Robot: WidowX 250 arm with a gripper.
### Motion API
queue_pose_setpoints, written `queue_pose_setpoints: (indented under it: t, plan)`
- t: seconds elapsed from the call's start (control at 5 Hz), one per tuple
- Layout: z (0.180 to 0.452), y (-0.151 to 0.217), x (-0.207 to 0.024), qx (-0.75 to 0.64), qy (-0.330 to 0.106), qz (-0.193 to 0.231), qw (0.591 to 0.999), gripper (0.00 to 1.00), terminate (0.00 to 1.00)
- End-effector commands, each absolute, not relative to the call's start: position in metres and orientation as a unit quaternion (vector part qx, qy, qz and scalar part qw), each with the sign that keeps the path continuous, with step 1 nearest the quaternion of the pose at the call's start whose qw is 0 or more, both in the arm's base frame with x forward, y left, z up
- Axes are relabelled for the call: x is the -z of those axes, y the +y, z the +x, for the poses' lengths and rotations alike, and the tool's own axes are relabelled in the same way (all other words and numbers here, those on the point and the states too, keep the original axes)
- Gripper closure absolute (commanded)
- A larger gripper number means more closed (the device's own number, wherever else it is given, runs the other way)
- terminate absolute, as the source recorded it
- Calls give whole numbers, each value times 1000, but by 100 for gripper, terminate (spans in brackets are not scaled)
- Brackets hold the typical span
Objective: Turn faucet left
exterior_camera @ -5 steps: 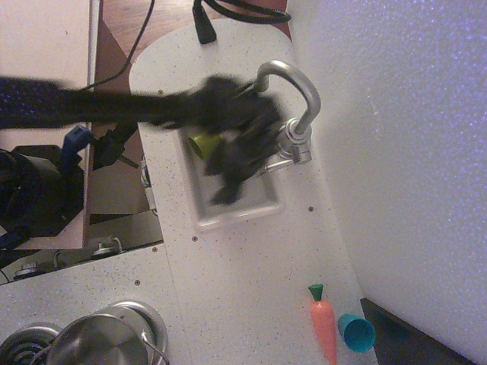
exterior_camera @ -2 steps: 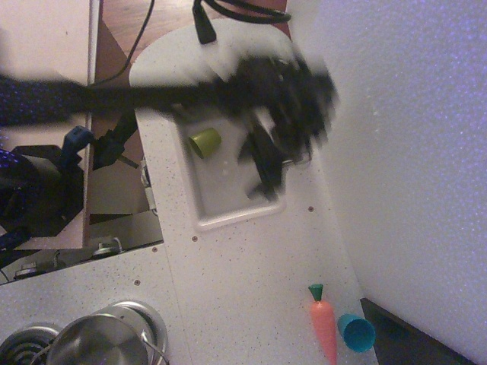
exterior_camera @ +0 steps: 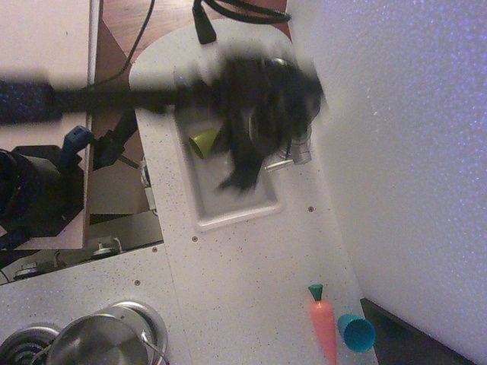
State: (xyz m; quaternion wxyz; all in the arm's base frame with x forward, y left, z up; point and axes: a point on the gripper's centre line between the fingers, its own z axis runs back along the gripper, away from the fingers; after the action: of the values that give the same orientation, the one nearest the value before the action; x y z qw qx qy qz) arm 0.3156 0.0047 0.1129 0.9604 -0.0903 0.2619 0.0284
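Note:
The silver faucet [exterior_camera: 293,152] stands at the right rim of the white sink [exterior_camera: 228,205]; only its ribbed base and small side lever show, the arched spout is hidden behind my arm. My black gripper [exterior_camera: 243,163] is motion-blurred over the sink and faucet, fingers pointing down toward the basin. The blur hides whether it is open or shut, and whether it touches the spout. A green cup [exterior_camera: 204,141] lies in the sink, left of the gripper.
An orange toy carrot [exterior_camera: 323,323] and a teal cup [exterior_camera: 356,332] lie at the counter's lower right. A steel pot [exterior_camera: 99,342] sits on the stove burner at lower left. A white foam wall [exterior_camera: 411,152] runs along the right. Black cables [exterior_camera: 205,19] hang at the top.
My gripper swung from the sink's middle up and right over the faucet, then back left a little. The spout, plainly arched at first, then hidden, is still covered by the blurred arm.

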Motion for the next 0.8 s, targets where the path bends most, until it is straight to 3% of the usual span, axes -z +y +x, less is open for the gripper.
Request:
queue_pose_setpoints:
  t: [0.0, 0.2, 0.4, 0.6]
  plan:
    - [301, -40, -112, 11, 348, 65, 935, 0, 0]
    - [278, -10, -136, -112, 283, 88, 948, 0, 0]
    - [251, 40, -179, -210, 196, 14, 958, 0, 0]
    - [243, 89, -198, -256, 167, -7, 952, 0, 0]
